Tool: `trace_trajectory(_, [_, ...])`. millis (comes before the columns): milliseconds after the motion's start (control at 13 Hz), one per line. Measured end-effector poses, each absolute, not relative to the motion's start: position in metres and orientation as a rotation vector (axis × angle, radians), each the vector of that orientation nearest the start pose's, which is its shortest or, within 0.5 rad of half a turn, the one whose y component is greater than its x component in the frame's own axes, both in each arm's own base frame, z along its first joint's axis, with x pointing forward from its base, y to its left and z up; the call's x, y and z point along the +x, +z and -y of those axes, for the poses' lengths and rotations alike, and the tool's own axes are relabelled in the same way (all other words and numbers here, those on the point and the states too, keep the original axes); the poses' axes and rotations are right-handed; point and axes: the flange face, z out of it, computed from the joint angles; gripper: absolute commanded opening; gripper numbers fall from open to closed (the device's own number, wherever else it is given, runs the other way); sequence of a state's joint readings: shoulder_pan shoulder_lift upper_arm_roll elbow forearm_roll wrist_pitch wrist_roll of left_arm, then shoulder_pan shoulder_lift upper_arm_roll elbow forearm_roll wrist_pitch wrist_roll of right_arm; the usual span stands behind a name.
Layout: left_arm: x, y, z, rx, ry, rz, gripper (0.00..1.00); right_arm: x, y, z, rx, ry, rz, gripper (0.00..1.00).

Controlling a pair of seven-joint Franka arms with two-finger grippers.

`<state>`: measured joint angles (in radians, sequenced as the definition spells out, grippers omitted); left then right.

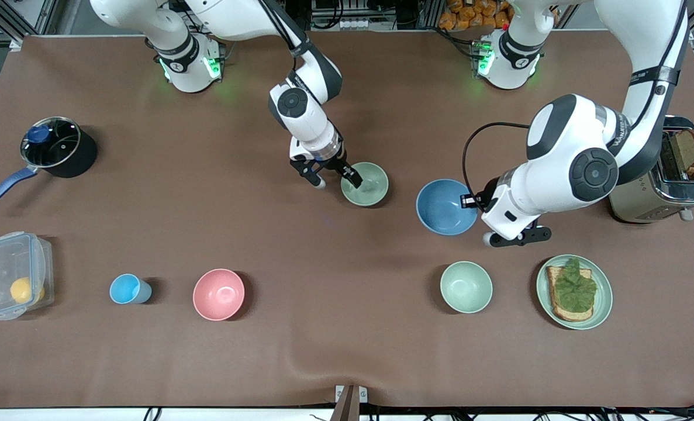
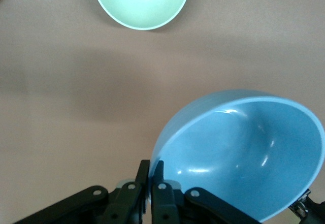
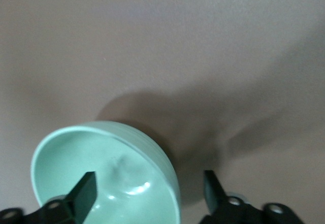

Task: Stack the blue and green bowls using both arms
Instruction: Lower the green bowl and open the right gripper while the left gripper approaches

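Note:
The sage-green bowl (image 1: 365, 184) rests on the brown table near its middle. My right gripper (image 1: 338, 181) is open and straddles the bowl's rim on the side toward the right arm's end of the table. One finger is inside the green bowl (image 3: 101, 168) and one is outside, with neither pad pressing on it. Toward the left arm's end, the sky-blue bowl (image 1: 445, 206) is held tilted, well above the table. My left gripper (image 1: 476, 202) is shut on the rim of this blue bowl (image 2: 238, 153), which sits between the fingers (image 2: 158, 170).
Nearer the front camera stand a mint bowl (image 1: 466, 286), a green plate with toast (image 1: 601, 304), a pink bowl (image 1: 218, 294) and a light-blue cup (image 1: 128, 289). A toaster (image 1: 662, 175) stands at the left arm's end. A lidded pot (image 1: 54, 146) and a plastic box (image 1: 13, 275) stand at the right arm's end.

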<state>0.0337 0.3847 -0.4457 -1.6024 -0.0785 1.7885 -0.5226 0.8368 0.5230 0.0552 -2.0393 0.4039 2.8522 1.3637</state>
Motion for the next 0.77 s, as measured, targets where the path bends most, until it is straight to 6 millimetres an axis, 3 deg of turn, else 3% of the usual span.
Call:
trace_trajectory(385, [0.586, 0.425, 0.271, -3.238, 0.409, 0.313, 0.00, 0.434, 0.225, -0.463, -2.464, 0.200, -1.437, 1.00])
trace_trajectory(769, [0.576, 0.432, 0.298, -3.238, 0.411, 0.350, 0.00, 0.476, 0.225, -0.419, -2.378, 0.375, -1.694, 1.00])
